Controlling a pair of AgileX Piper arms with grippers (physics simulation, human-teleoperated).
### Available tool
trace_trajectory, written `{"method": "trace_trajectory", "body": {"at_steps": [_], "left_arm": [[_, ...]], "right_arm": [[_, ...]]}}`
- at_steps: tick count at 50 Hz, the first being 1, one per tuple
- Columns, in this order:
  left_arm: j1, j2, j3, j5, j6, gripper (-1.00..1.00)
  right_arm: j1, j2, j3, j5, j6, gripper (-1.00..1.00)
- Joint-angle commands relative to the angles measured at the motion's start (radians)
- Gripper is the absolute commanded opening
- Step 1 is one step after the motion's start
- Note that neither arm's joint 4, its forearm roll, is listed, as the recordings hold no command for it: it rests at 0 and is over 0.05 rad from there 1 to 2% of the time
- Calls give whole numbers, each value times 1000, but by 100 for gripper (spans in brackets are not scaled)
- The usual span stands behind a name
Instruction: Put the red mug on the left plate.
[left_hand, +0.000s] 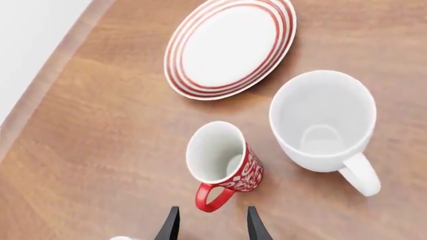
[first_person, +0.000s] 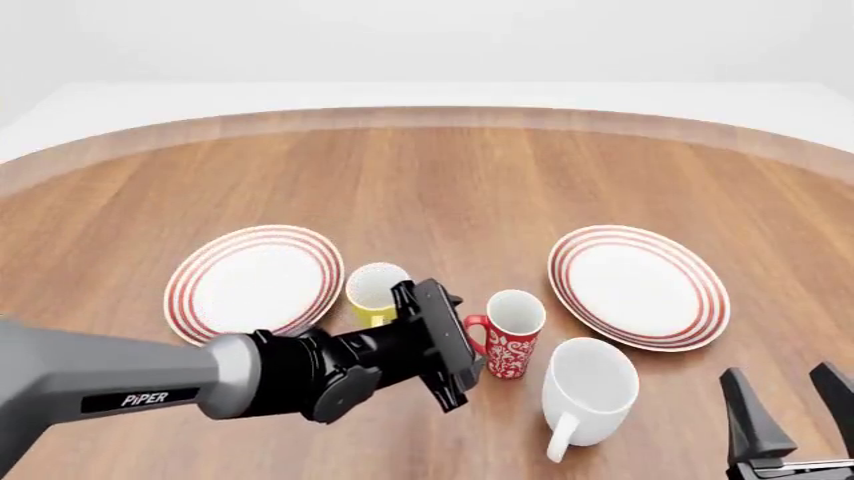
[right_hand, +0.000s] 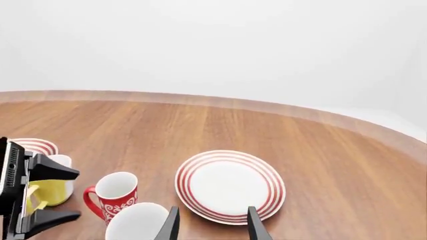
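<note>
Your red mug (first_person: 510, 336) stands upright on the table (first_person: 441, 180), its long axis vertical and its open mouth facing up. In the front view its handle points toward your left end effector (first_person: 470, 340), which sits just beside that handle; the left wrist view shows the handle aimed back between the two dark fingers (left_hand: 169, 226), which are apart with nothing between them. The mug is near the middle of the table, between the yellow mug (first_person: 375, 292) and the right plate (first_person: 641, 287), with the plain white mug (first_person: 585, 385) just beside it on the near side. The left plate (first_person: 254, 280) lies well apart from it, past the yellow mug.

The table is round, with a warm brown wood grain and a paler edge band. Behind it you see only a plain white surround.

The red mug is tall and narrow, red with white swirling pattern on the wall, white inside, with a red loop handle.

Your right end effector (first_person: 790, 405) sits low at the near right edge of the front view, fingers spread and holding nothing.
</note>
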Motion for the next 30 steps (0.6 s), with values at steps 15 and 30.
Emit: {"method": "trace_trajectory", "body": {"at_steps": [15,30], "left_arm": [[21,110,-90,12,24,100],[15,126,-102,18,15,100]], "right_arm": [[-2,35,0,-31,0,100],[-3,21,0,-15,0,100]]}}
